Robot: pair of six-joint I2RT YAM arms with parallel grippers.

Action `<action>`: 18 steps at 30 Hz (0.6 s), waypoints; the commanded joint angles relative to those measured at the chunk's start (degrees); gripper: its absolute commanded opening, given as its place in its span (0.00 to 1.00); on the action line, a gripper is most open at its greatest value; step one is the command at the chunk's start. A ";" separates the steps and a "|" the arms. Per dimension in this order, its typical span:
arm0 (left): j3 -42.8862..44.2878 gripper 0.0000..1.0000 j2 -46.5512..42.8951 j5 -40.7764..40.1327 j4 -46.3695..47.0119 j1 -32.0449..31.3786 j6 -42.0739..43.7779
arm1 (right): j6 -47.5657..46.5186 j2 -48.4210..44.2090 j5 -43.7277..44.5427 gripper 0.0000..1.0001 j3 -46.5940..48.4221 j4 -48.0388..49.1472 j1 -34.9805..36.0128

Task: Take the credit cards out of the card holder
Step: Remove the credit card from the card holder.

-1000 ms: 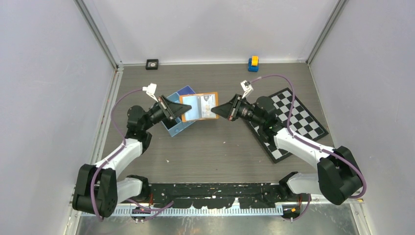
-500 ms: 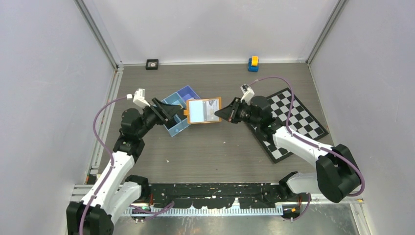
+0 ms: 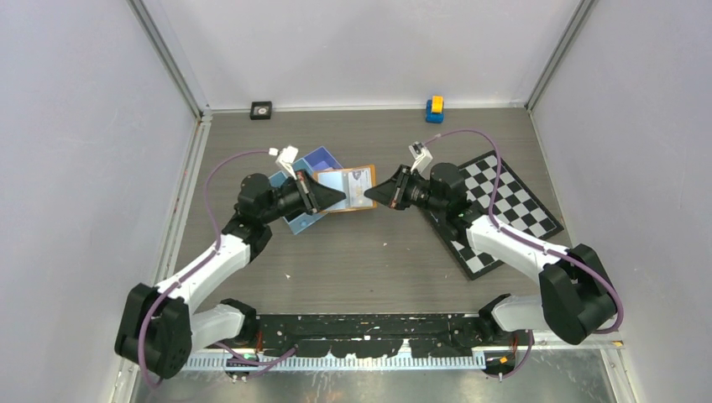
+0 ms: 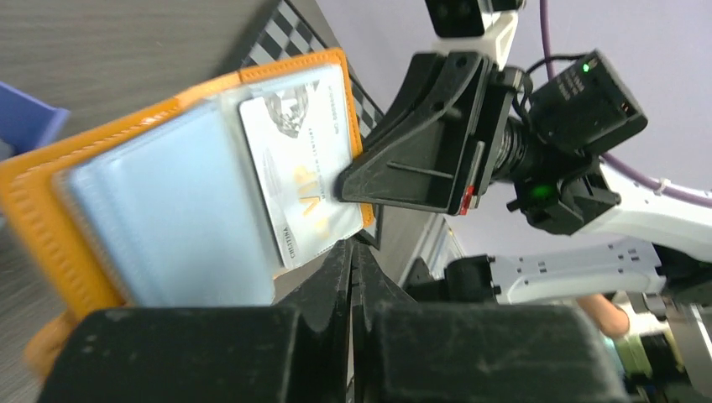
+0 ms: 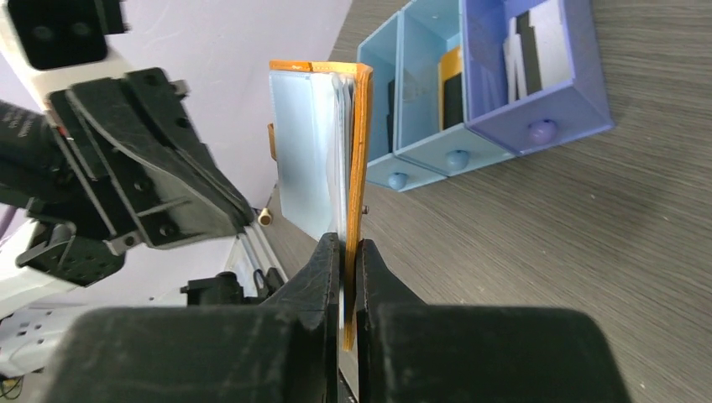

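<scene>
Left wrist view: a likely stiff, slick VIP credit card (image 4: 298,168) sits sleeved in the orange card holder (image 4: 42,210), held above the bench's (image 3: 369,260) far middle. Your right end effector (image 5: 344,248) clamps its cover. Your left end effector (image 4: 351,252) is together by the card's exposed corner; take it there.

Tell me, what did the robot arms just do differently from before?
The left gripper swung back left over the blue tray, then returned to the card holder and shut at its edge; whether it grips the white card is unclear. The right gripper stayed shut on the holder's other edge.
</scene>
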 commanded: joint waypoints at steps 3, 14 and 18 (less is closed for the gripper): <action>5.38 0.10 4.35 5.24 0.94 -1.44 1.62 | 3.18 -1.29 -4.39 0.01 -0.16 11.53 0.16; 6.55 0.30 4.93 1.36 -6.11 -1.44 3.07 | 5.85 -1.28 -6.48 0.00 -1.73 17.48 0.12; 6.84 0.35 4.03 -1.32 -9.45 -1.38 4.30 | 5.99 -1.19 -6.48 0.00 -1.80 17.77 0.11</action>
